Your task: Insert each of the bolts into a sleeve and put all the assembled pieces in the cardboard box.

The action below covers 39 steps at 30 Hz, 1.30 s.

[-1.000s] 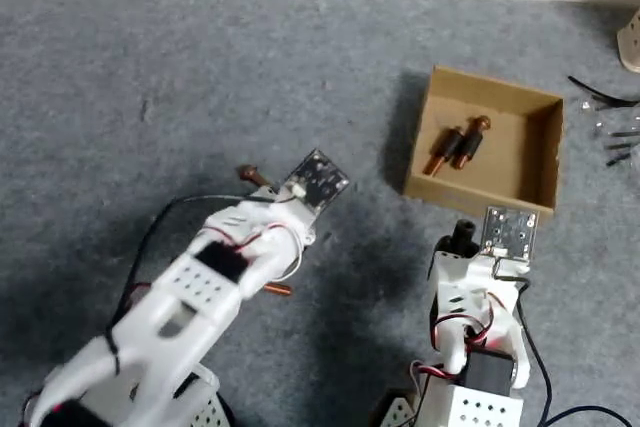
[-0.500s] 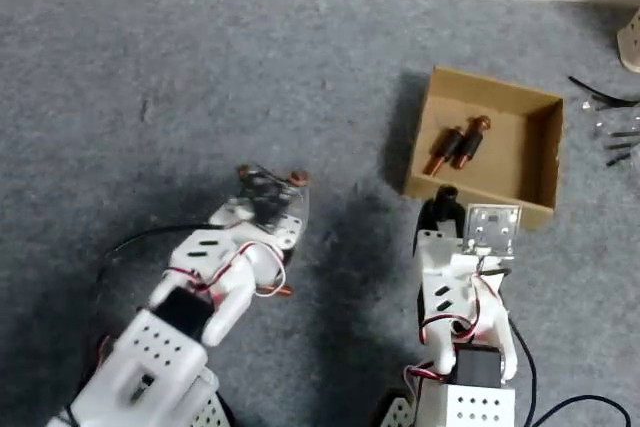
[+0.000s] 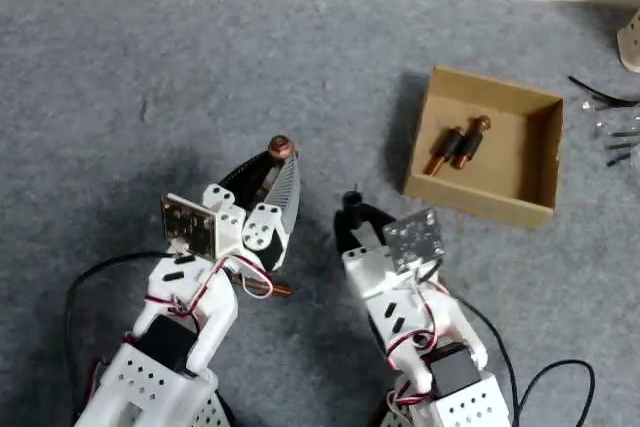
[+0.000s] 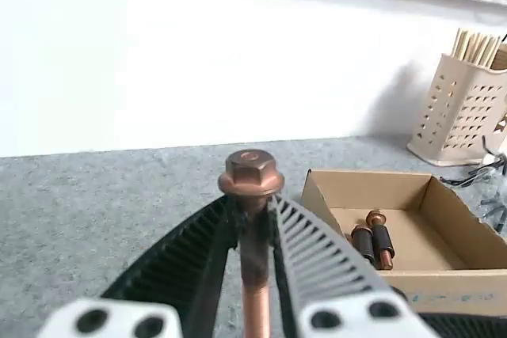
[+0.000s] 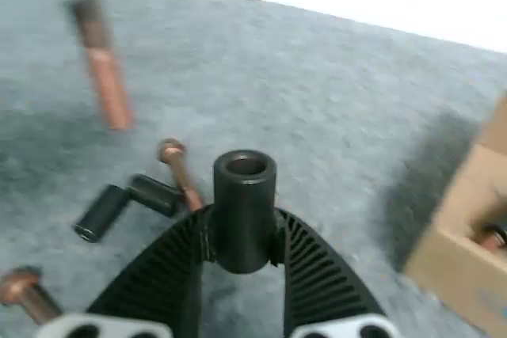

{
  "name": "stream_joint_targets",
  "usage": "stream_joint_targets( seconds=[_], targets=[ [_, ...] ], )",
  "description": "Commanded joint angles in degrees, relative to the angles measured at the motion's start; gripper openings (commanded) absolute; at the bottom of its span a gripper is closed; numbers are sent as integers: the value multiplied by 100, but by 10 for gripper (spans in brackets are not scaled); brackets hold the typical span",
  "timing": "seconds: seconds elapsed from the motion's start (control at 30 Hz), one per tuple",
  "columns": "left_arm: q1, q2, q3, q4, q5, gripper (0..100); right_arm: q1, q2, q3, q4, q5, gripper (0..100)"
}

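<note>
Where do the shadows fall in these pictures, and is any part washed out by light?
High view: dark shadows lie on the table beside the left gripper and right gripper, and left of the cardboard box. Left wrist view: the back wall is washed out to white. Right wrist view: a shadow lies beside the box.

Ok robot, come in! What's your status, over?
Left gripper shut on bolt. Right gripper shut on sleeve. Bolt not in sleeve yet. Two assembled pieces in cardboard box; spare bolts and spare sleeves on table.
</note>
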Motion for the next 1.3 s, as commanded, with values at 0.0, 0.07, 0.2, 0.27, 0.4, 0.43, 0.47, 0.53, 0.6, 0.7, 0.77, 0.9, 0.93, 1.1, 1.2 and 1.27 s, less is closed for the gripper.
stream_joint_targets(
  seconds=[0.0, 0.07, 0.2, 0.27, 0.4, 0.43, 0.47, 0.53, 0.6, 0.7, 0.77, 0.9, 0.93, 1.1, 1.2, 1.27],
  targets=[
    [136, -321, 259, -668, 114, 6, -75, -40, 884, -655, -9, 5],
    [330, -391, 479, -1029, 105, 6, -101, -40, 884, -804, -9, 5],
    [673, -655, 743, -1433, 114, 6, -479, -22, 884, -804, -9, 5],
    [787, -848, 769, -1451, 114, 6, -681, -13, 884, -743, -9, 5],
    [804, -1437, 602, -1451, 105, 6, -787, -13, 884, -514, 220, 5],
    [796, -1622, 593, -1442, 114, 6, -778, -13, 884, -514, 404, 5],
    [796, -1798, 620, -1415, 114, 6, -778, -13, 884, -505, 554, 5],
    [822, -1965, 576, -1178, 114, 6, -778, -13, 884, -505, 747, 5],
    [831, -1930, 576, -923, 114, 6, -760, -13, 884, -505, 782, 5],
    [831, -1886, 629, -624, 123, 6, -752, -13, 884, -505, 782, 5],
    [831, -1886, 646, -387, 123, 6, -752, -13, 884, -505, 782, 5],
    [840, -1886, 655, 0, 132, 6, -752, -13, 884, -505, 782, 5],
    [857, -1886, 655, 62, 149, 6, -752, -13, 884, -505, 782, 5],
    [1156, -1877, 655, 404, 703, 6, -743, -40, 884, -409, 782, 5],
    [1191, -1877, 655, 651, 703, 6, -690, -48, 884, -321, 791, 5],
    [1209, -1877, 655, 826, 721, 6, -593, -48, 884, -321, 791, 5]
  ],
)
